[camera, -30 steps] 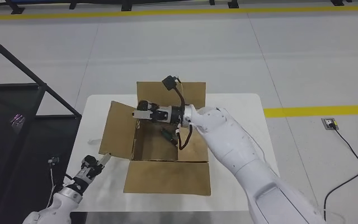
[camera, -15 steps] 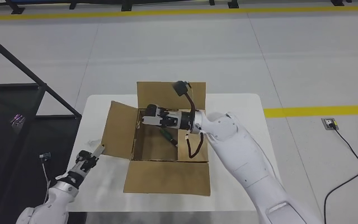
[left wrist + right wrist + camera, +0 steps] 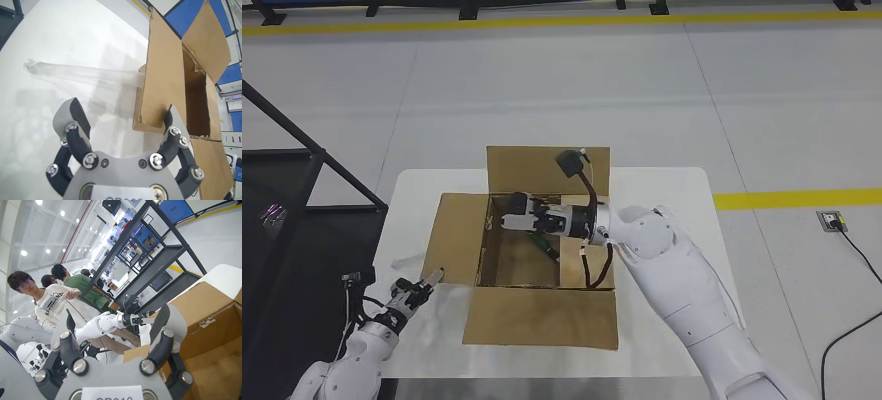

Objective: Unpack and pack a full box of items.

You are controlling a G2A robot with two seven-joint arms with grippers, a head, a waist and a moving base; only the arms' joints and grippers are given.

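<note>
Right gripper (image 3: 508,213) spread, arm stretched over open box (image 3: 542,318), left gripper (image 3: 431,276) spread beside its flap (image 3: 452,240)

Nothing reads in full. White sticker (image 3: 123,195) on the grey base of the left gripper (image 3: 122,110) has dark characters cut by the frame edge. Second white sticker (image 3: 113,393) on the right gripper (image 3: 117,313) base is cut the same way. Small white placard (image 3: 148,218) on the black metal rack (image 3: 166,255) is too small to read.

Plain brown cardboard box (image 3: 542,318); white table (image 3: 662,200); green item (image 3: 541,244) inside; yellow floor stripe (image 3: 792,198) at three o'clock.
</note>
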